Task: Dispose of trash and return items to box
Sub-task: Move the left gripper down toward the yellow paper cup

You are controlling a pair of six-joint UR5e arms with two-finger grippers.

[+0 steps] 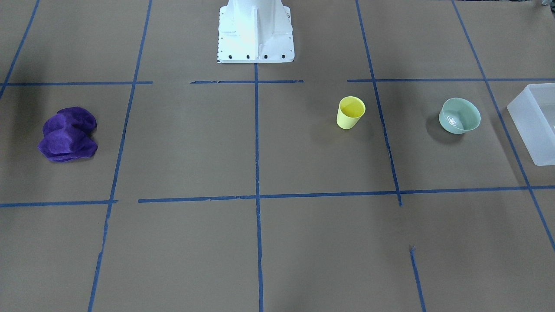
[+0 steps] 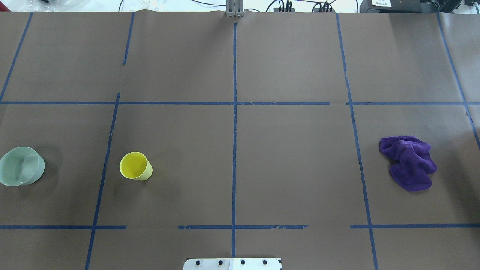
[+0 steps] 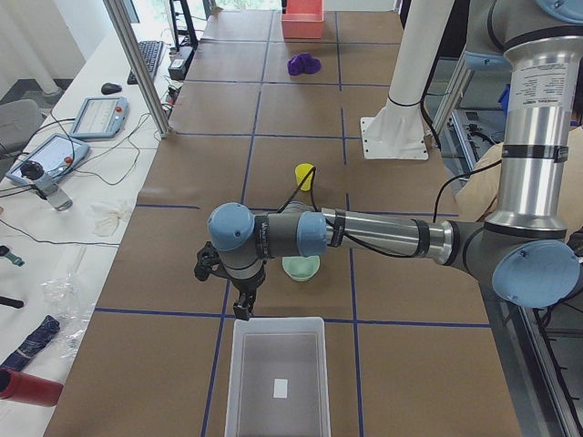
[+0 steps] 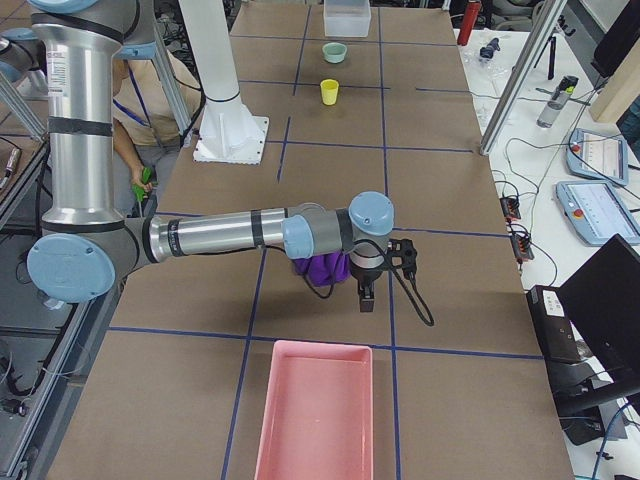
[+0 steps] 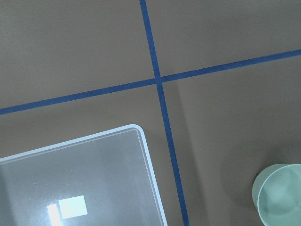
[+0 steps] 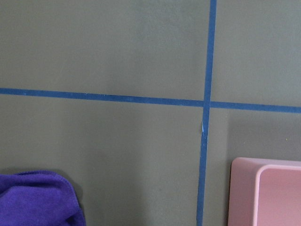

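The yellow-green cup (image 1: 350, 112) stands upright on the brown table; it also shows in the overhead view (image 2: 135, 166). The mint-green bowl (image 1: 459, 115) sits beside it, toward the box, and shows in the overhead view (image 2: 21, 166) and the left wrist view (image 5: 280, 195). The translucent white box (image 3: 291, 355) stands at the table's left end (image 5: 70, 169), with a white label on its floor. My left gripper (image 3: 242, 309) hangs above the box's far rim, next to the bowl (image 3: 301, 268). My right gripper (image 4: 365, 300) hangs by a purple cloth (image 4: 322, 268). I cannot tell if either is open or shut.
The crumpled purple cloth (image 2: 408, 163) lies on the robot's right side. A pink bin (image 4: 315, 420) stands at the table's right end, its corner in the right wrist view (image 6: 265, 193). The white robot base (image 1: 256, 34) stands at the table's middle edge. Blue tape lines cross the table.
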